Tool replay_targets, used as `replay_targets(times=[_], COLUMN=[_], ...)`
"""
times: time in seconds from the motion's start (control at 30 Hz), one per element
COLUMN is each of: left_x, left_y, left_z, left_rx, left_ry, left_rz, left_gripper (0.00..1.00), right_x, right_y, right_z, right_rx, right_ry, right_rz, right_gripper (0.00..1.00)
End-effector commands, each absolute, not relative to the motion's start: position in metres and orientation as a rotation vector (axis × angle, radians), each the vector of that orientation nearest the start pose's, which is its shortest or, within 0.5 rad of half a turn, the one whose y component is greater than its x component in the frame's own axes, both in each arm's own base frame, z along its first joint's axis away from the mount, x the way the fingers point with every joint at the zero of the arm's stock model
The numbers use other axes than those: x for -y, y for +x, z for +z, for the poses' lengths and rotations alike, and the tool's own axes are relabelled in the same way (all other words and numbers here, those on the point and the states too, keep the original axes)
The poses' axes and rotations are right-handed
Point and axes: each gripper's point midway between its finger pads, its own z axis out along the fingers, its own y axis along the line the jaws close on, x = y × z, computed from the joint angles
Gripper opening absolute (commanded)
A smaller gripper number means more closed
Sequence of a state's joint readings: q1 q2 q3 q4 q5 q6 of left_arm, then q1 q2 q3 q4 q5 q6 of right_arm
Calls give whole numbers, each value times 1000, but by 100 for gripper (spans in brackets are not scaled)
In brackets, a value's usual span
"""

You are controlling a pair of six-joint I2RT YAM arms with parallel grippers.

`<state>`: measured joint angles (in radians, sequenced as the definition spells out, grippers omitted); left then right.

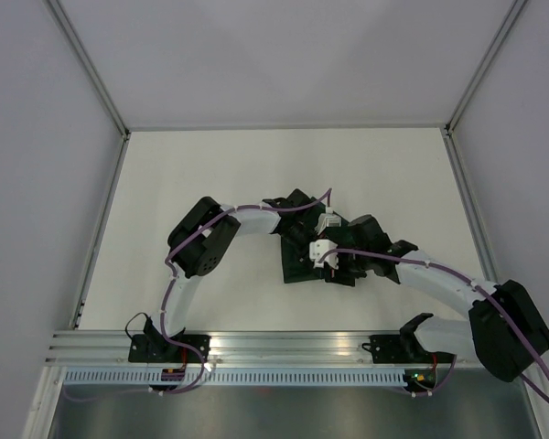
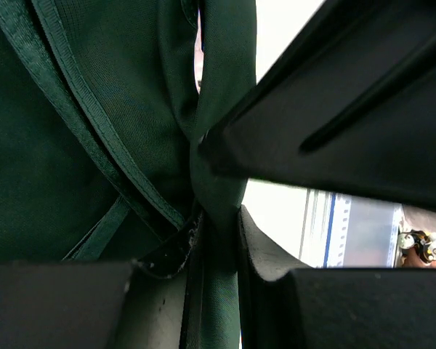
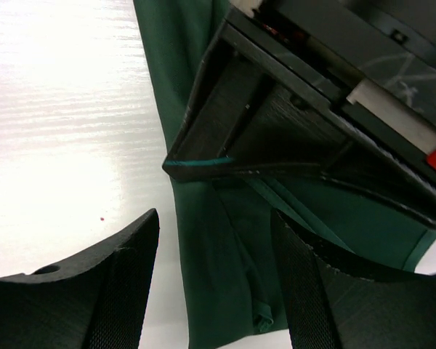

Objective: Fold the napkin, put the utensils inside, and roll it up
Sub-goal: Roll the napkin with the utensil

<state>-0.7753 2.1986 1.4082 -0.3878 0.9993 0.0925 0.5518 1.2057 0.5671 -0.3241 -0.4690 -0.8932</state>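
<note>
The dark green napkin [image 1: 297, 261] lies bunched in the middle of the white table, between both arms. My left gripper [image 1: 328, 221] is shut on a fold of it. In the left wrist view the cloth [image 2: 73, 145] runs down into the narrow gap of that gripper [image 2: 218, 225]. My right gripper [image 1: 322, 254] hovers just in front. Its fingers [image 3: 131, 276] stand open astride a hanging strip of napkin [image 3: 203, 218], apart from it. The left gripper's [image 3: 196, 161] tip shows above, with a green hem in it. No utensils are in view.
The white table [image 1: 210, 174] is closed in by pale walls on three sides, with metal posts [image 1: 91, 73] at the back corners. An aluminium rail [image 1: 284, 347] carrying the arm bases runs along the near edge. The right arm's black body [image 2: 349, 123] hangs close over the left gripper.
</note>
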Motion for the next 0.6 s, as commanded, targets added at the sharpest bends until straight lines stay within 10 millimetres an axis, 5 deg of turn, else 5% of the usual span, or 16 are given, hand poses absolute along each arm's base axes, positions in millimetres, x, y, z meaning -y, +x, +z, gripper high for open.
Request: replay_targets(times=[0.0,0.33,0.57], left_x=[382,382,383], left_y=[193,194,198], left_z=[-11,-7,3], left_rx=[-2499,-2483,-2463], left_ry=[1363,1360,1344], left_rz=[-1460,-1490,-1501], left_gripper=[3,5,26], right_x=[-198,-205,-203], right_y=[215,208,206], right_z=[45,23,16], right_rx=[-1694,-1734,-1766], right_ry=[-1734,-1781,-1787], right_rz=[416,417,429], right_gripper=[68,55,31])
